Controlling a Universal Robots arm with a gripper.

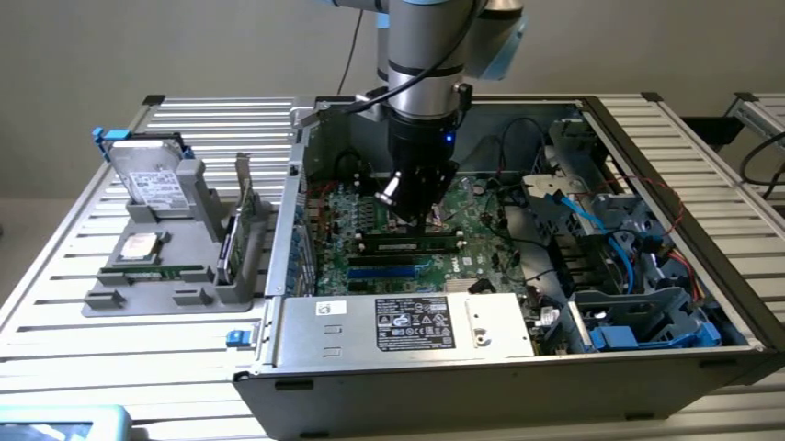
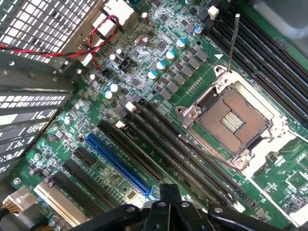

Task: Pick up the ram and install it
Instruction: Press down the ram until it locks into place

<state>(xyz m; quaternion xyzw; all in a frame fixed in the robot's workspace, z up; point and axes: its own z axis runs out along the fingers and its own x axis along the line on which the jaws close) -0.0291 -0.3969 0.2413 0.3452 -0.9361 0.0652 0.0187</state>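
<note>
Now the black gripper (image 1: 421, 213) hangs closed and empty inside the open computer case (image 1: 516, 367), just above the slim green ram strip (image 1: 409, 246) seated on the green motherboard (image 2: 159, 86).

Slatted metal table (image 1: 73, 276) carries grey fixture (image 1: 165, 280) (left), open PC case (image 1: 491, 367).

The exterior view looks down from high in front at the open computer case (image 1: 516, 367). The wrist view looks closely down at the motherboard (image 2: 159, 96), which lies at the centre of the exterior view; both share it.
</note>
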